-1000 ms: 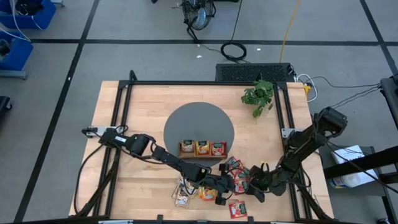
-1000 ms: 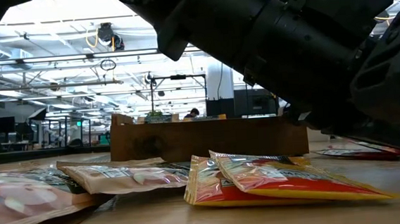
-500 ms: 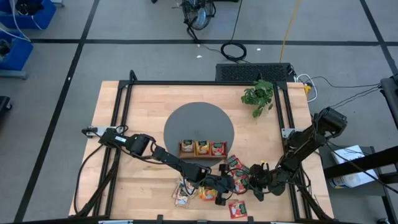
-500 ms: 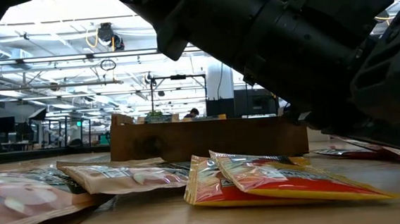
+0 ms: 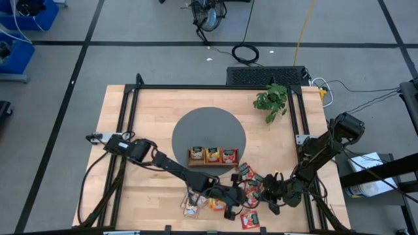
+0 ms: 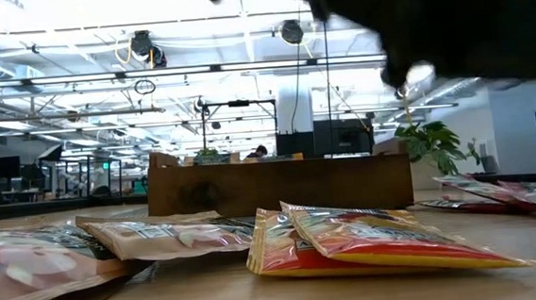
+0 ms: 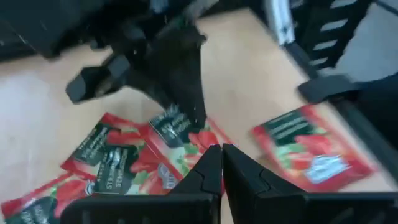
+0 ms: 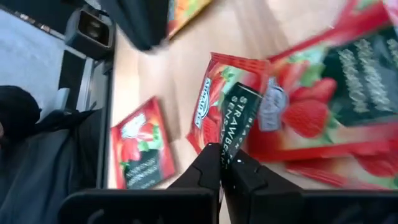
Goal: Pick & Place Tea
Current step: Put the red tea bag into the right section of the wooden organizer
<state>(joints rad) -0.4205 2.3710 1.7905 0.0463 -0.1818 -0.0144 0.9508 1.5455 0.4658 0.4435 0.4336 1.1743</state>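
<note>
Several flat tea packets lie loose on the wooden table near its front edge: red ones (image 5: 249,189), an orange-yellow pair (image 6: 378,242) and beige ones (image 6: 170,234). One more red packet (image 5: 249,220) lies alone by the front edge. A wooden tray (image 5: 212,155) with three packets stands on a grey round mat (image 5: 209,127). My left gripper (image 7: 221,149) hovers shut over the red packets with nothing between its fingers. My right gripper (image 8: 222,151) is shut on the edge of a red strawberry packet (image 8: 239,112). My right gripper pinches the red strawberry packet at its edge (image 8: 214,140) between its two fingers. It comes slanting down from the table's right side. The packet lies flat on the table among the other red ones.
A small green plant (image 5: 271,101) stands at the back right. Black frame rails (image 5: 304,130) run along the table's sides. Bare wood (image 5: 144,117) lies left of the mat.
My left gripper has risen from the table, still shut, and its arm is now higher in the low view. My right gripper has stayed in place, rolled its wrist and shut its fingers on the red packet's edge. The packets have kept their places.
</note>
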